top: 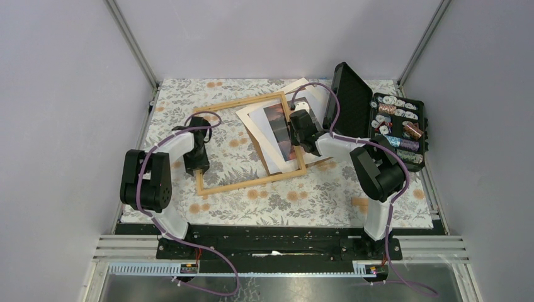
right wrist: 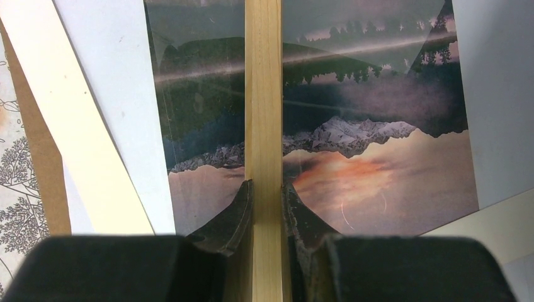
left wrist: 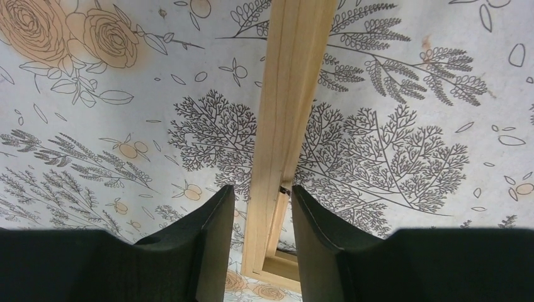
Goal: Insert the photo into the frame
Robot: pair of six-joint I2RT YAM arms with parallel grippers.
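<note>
Wooden frame (top: 250, 143) lies skewed — long axis left-right.

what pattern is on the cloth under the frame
White tablecloth printed with grey ferns and branches plus orange flowers; clearest in the left wrist view, beneath the frame.

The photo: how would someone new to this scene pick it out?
Start at the wooden frame on the flowered tablecloth. Its right rail crosses a stack of sheets; the photo lies among them. It is the only printed one, a pink sunset over mountains, while its neighbours are plain white, cream and brown.
</note>
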